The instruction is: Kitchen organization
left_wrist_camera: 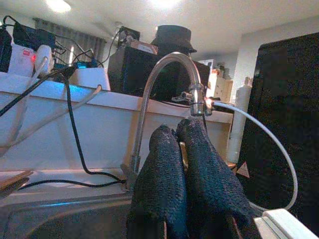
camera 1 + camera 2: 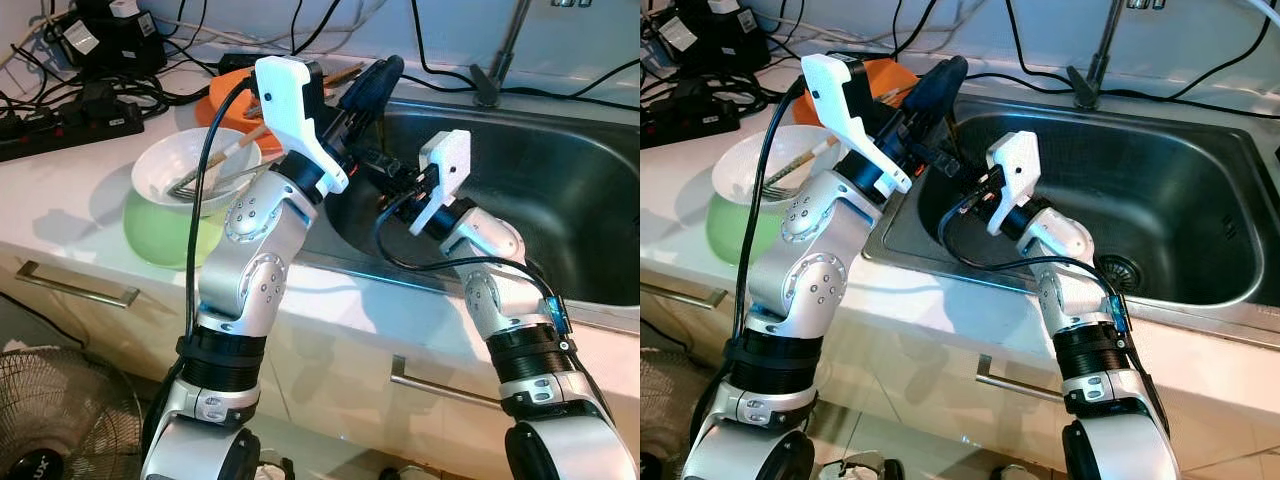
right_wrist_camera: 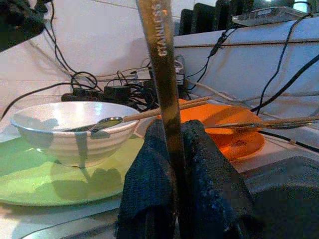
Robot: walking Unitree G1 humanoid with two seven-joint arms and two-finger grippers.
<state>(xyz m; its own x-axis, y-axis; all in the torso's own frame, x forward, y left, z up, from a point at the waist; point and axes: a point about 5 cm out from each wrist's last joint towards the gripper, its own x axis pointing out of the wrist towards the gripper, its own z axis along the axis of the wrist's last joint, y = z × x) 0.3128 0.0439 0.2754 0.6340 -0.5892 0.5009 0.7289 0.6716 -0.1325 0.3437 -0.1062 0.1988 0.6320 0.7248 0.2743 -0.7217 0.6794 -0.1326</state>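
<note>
Both silver arms reach up over the front edge of a white countertop [image 2: 70,200] toward a stainless steel sink basin [image 2: 560,190]. The right gripper [image 3: 174,164] has its two black fingers clenched on the flat handle of a stainless steel utensil [image 3: 162,64]; the handle stands upright between the pads and bears the stamped word "STAINLESS", but its working end runs out past the picture's edge, so what kind of utensil it is cannot be told. In the head views this gripper sits at the sink's left rim, mostly hidden behind its white wrist housing and black cables. The left gripper [image 1: 182,164] is raised above the sink's left end, its fingers pressed together; a thin pale sliver shows in the seam between them, too small to identify, so whether anything is held there cannot be told. Behind it rises a curved chrome faucet [image 1: 159,84], with a white hose running off its spout. On the counter left of the sink, a white ribbed bowl [image 2: 190,170] rests on a pale green plate [image 2: 160,235], with a metal spoon and a wooden-handled utensil lying in it. Just behind is an orange plate [image 3: 234,134] with chopsticks [image 3: 259,122] lying across it, partly hidden by the left arm in the head views. Black cables and a power strip [image 2: 60,125] clutter the counter's back left.
</note>
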